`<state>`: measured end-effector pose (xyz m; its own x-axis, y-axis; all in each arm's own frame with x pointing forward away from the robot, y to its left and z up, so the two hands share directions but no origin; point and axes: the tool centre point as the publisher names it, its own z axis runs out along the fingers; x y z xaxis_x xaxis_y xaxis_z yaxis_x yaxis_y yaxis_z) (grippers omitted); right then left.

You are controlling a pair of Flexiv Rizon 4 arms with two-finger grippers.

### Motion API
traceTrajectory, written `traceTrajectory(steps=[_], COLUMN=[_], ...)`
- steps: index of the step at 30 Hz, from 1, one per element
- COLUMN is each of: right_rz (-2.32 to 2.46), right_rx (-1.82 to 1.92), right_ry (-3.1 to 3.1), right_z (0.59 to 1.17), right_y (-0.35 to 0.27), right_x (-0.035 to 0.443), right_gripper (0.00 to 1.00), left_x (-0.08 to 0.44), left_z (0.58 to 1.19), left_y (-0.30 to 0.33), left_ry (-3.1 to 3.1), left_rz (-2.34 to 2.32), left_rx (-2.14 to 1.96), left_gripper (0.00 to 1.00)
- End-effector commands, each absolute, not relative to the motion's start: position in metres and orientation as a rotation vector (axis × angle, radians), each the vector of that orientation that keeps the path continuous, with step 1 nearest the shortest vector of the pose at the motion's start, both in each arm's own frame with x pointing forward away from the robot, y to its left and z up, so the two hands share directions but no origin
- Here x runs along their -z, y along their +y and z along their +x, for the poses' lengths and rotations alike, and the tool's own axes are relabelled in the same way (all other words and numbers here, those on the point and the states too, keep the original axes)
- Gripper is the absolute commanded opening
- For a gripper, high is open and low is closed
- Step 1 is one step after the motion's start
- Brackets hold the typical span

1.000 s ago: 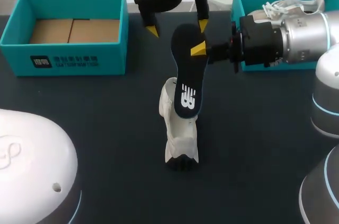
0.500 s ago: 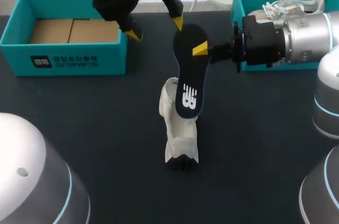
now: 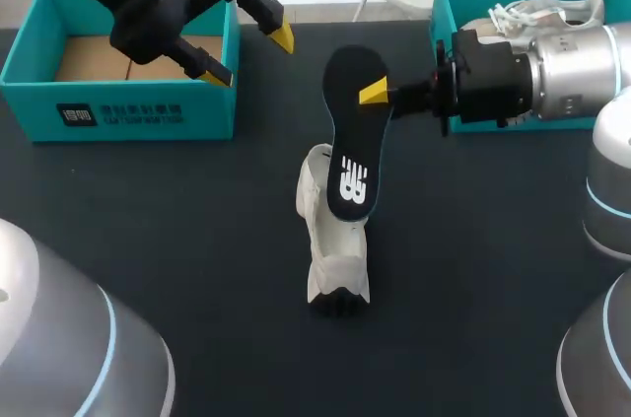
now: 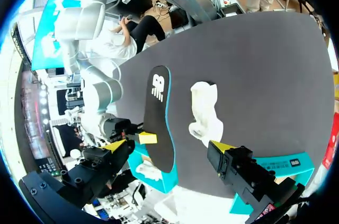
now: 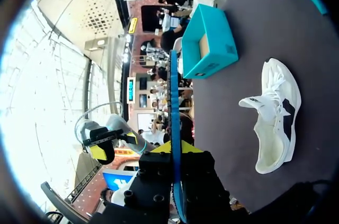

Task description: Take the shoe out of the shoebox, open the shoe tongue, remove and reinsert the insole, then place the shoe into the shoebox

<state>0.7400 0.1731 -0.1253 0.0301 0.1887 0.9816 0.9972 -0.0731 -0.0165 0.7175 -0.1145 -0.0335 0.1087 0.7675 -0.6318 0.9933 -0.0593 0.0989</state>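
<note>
Seen from above, the right pincer point(image 3: 376, 94) was clamped on the near end of the dark insole point(image 3: 352, 146). Only one yellow tip showed, because the other finger was hidden behind the insole. The right wrist view settled it. There the insole point(image 5: 173, 118) ran edge-on as a thin teal line straight out between the fingers of that pincer point(image 5: 175, 148), with one tip on each side of it.

From above, the insole's far end overlapped the white shoe point(image 3: 333, 259), so whether the two touched could not be told there. The left wrist view showed a strip of dark bench point(image 4: 254, 75) between the insole point(image 4: 159, 123) and the shoe point(image 4: 205, 110). In the right wrist view the shoe point(image 5: 275, 123) stood upright on the bench, ahead of the right pincer and off to one side of the insole.

The left pincer point(image 3: 251, 56) hung with its fingers spread wide and nothing between them. It was over a corner of the open box point(image 3: 118, 106), well apart from the right pincer. In its own view that pincer point(image 4: 168, 146) faced the insole and shoe ahead of it, and the open box point(image 4: 275, 167) lay beside one finger.

The other box point(image 3: 441, 13), just behind the right pincer, held a second shoe point(image 3: 547, 11), largely covered by the right arm.
</note>
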Motion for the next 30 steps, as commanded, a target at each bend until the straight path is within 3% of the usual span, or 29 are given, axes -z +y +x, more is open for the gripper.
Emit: traceTrajectory(steps=[1,30], right_rz=[-1.420,-1.451], right_rx=[1.148,1.133], right_ry=[-1.297,-1.214], right_z=[0.737,0.727], right_y=[0.174,0.189], right_x=[0.126,0.102], right_gripper=[0.00,0.00], left_x=[0.040,0.077], left_z=[0.714,0.739], left_y=[-0.110,-0.103], left_ry=[1.538,1.279], left_rz=[1.712,1.366], left_rx=[0.769,0.805], left_gripper=[1.00,1.00])
